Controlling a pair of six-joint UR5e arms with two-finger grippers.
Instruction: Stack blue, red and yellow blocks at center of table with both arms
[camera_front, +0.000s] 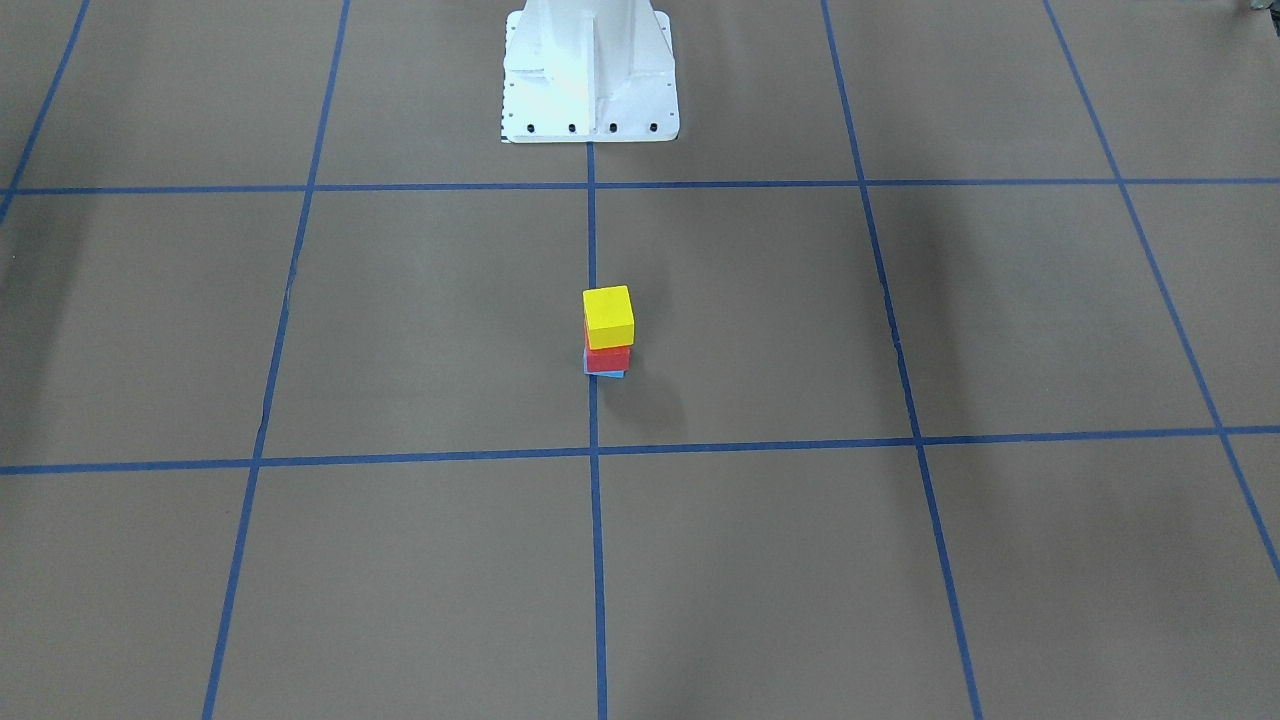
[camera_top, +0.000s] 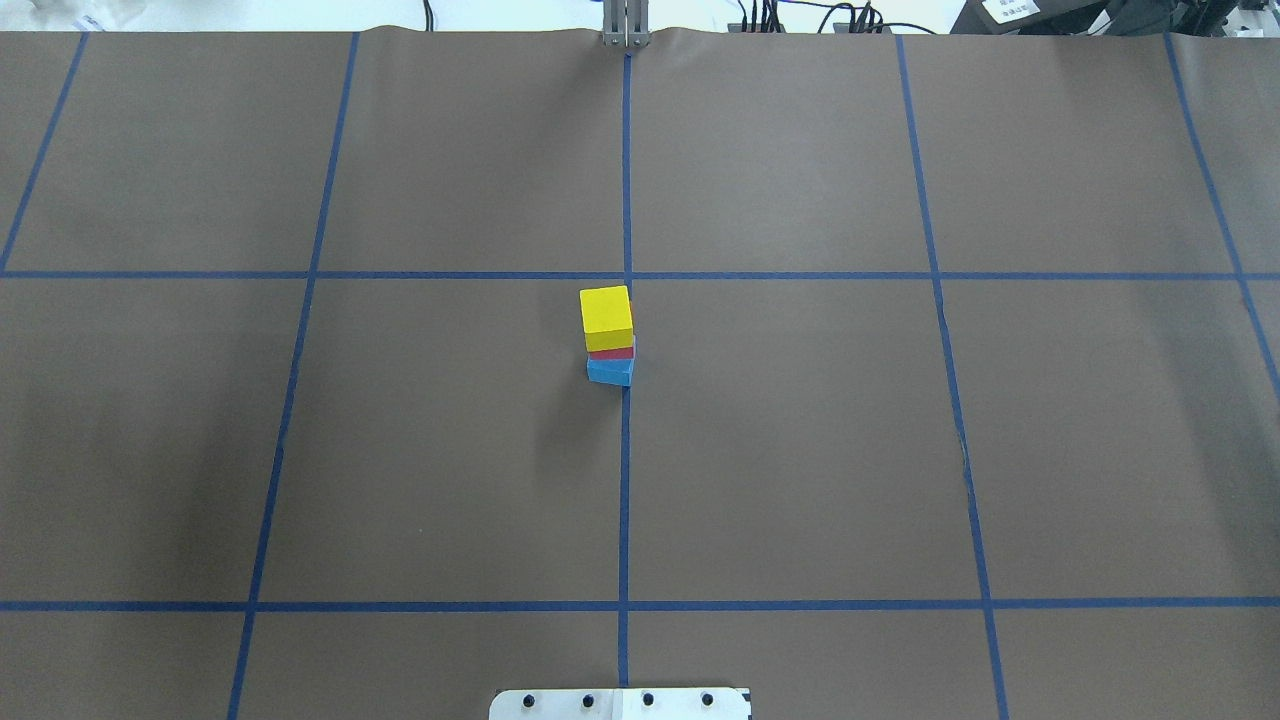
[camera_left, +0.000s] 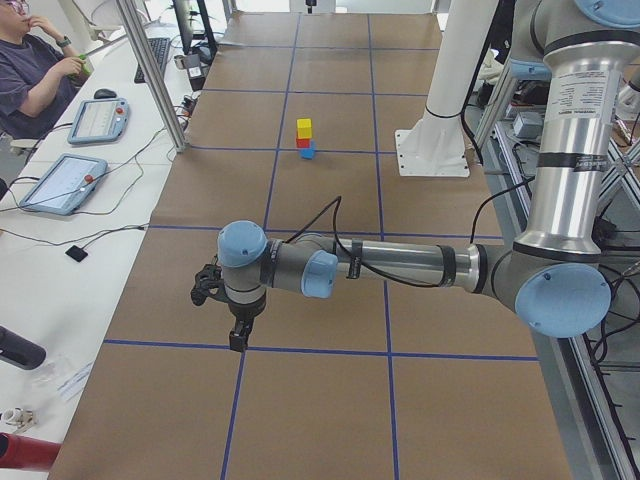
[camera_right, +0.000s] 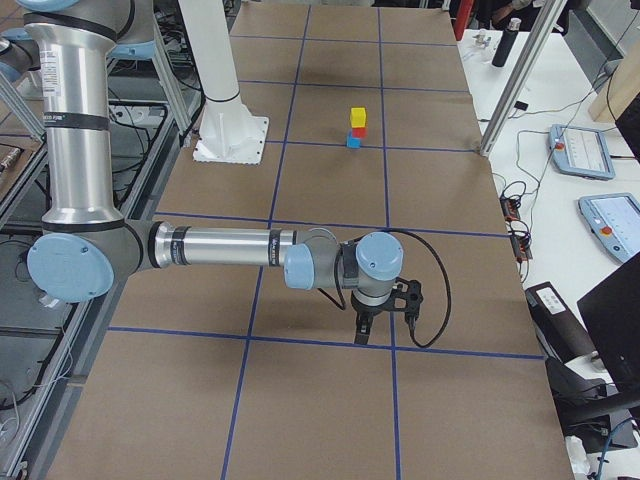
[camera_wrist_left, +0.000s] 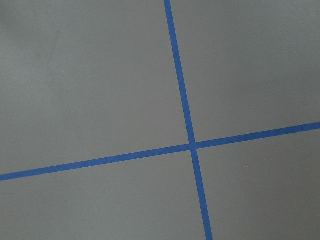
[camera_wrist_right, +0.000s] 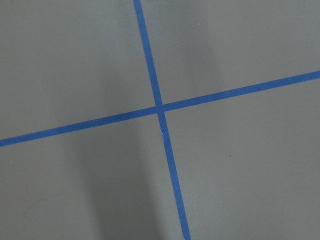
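A yellow block (camera_top: 606, 315) sits on a red block (camera_top: 612, 352), which sits on a blue block (camera_top: 609, 372), a slightly skewed stack by the centre tape line. The stack also shows in the front view: yellow block (camera_front: 608, 315), red block (camera_front: 607, 358), blue block (camera_front: 606, 374). It shows small in the left view (camera_left: 304, 132) and the right view (camera_right: 357, 122). My left gripper (camera_left: 238, 338) hangs over the table's left end, far from the stack. My right gripper (camera_right: 362, 330) hangs over the right end. Both are open. Both wrist views show only paper and tape.
The white robot base (camera_front: 588, 70) stands behind the stack. Brown paper with a blue tape grid (camera_top: 624, 480) covers the table. An operator (camera_left: 35, 70) sits across the table from the base, beside teach pendants (camera_left: 62, 183). Cables lie along that side too.
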